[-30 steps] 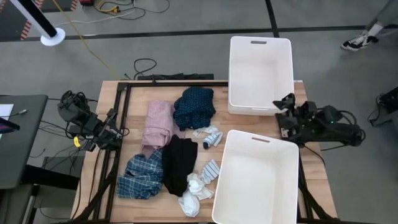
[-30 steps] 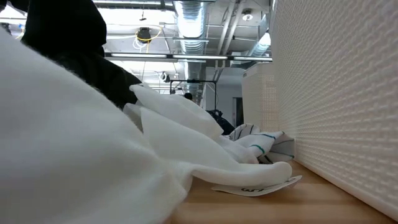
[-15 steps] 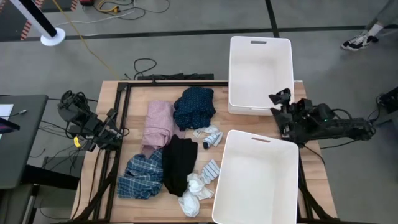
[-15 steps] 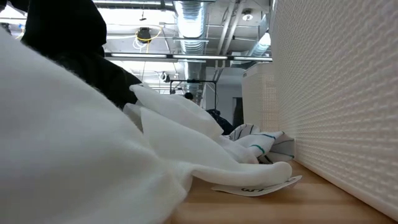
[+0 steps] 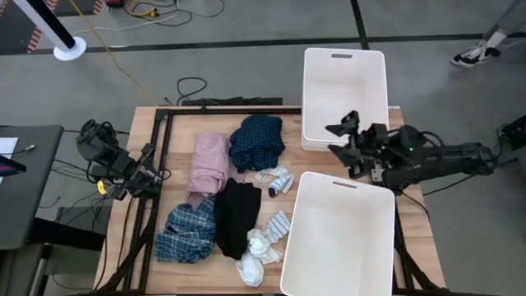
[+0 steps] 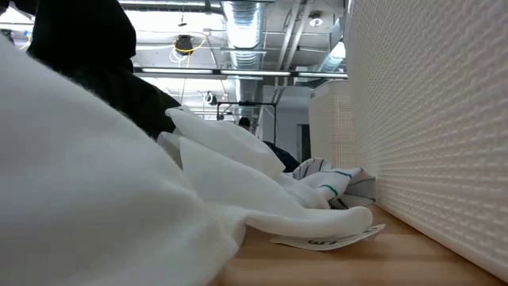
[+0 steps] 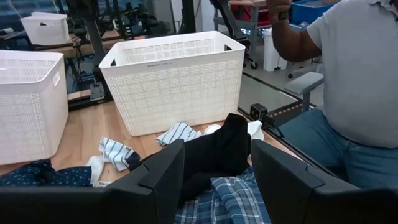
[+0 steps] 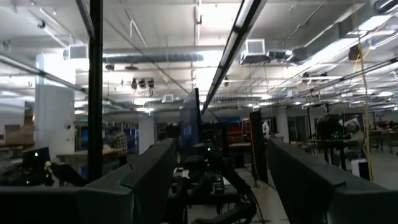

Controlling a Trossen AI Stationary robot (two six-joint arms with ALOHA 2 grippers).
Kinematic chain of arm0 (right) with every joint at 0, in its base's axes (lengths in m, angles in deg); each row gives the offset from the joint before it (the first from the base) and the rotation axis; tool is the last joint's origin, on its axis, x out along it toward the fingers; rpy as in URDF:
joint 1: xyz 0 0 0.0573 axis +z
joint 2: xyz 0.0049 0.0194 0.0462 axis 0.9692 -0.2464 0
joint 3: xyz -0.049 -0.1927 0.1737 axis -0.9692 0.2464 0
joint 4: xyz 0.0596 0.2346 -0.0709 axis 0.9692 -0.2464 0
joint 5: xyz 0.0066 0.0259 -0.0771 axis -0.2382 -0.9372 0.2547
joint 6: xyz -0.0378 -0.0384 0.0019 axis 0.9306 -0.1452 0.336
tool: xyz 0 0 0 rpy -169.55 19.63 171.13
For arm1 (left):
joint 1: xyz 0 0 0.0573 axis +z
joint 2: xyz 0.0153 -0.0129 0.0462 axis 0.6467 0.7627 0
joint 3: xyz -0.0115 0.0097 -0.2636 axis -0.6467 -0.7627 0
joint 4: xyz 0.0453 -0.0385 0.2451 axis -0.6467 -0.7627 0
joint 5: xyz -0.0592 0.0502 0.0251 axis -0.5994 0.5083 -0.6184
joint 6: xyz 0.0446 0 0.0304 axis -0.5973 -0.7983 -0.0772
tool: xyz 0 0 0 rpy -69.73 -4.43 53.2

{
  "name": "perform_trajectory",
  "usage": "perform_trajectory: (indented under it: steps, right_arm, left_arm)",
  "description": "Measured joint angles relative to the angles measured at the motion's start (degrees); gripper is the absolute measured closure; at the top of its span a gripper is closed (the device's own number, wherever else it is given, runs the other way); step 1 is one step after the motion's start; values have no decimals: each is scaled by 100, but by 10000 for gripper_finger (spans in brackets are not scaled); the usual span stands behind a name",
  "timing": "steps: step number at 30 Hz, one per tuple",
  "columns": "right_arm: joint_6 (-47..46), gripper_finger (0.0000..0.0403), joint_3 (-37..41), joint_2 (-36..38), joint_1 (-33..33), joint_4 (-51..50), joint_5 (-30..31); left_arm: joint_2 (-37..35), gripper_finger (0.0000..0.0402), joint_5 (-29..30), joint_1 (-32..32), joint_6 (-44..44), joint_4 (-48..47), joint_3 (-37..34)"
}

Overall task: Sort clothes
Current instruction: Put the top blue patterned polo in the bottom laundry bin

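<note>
A: Right gripper (image 5: 339, 138) sits between the two white bins, over the near rim of the far bin (image 5: 344, 97). Its fingers stand wide apart with nothing between them; the wrist view looks out level into the room.

B: Left gripper (image 5: 156, 177)?

A: Parked at the left table edge, just beside the blue plaid shirt (image 5: 187, 233). In its wrist view the fingers (image 7: 163, 177) are parted, holding nothing.

B: Clothes positions?

A: All on the wooden table (image 5: 178, 144), left of the bins. Navy patterned garment (image 5: 257, 141) lies farthest back, pink garment (image 5: 209, 166) touching its left side. Black garment (image 5: 237, 216) lies in the middle, overlapping the plaid shirt. One striped sock (image 5: 276, 180) sits between the navy piece and the near bin (image 5: 341, 239). White socks (image 5: 258, 252) bunch against the near bin's left wall. Both bins hold no fabric.

B: Anyone nearby?

A: A seated person (image 7: 351, 81) shows in the left wrist view.
</note>
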Motion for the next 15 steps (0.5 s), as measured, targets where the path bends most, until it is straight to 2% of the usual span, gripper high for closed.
perform_trajectory:
  steps: [9, 12, 15]
  right_arm:
    - [525, 127, -1447, -1211, 261, -1239, -18]
    - [667, 127, -1888, -1558, 303, -1532, -47]
    - [684, 127, -2305, -1894, 328, -1705, -356]
  left_arm:
    - [2, 222, 82, 0, -55, 2, -2]
    - [1, 222, 160, 0, -427, -9, -2]
    - [2, 222, 159, 0, -792, -55, -2]
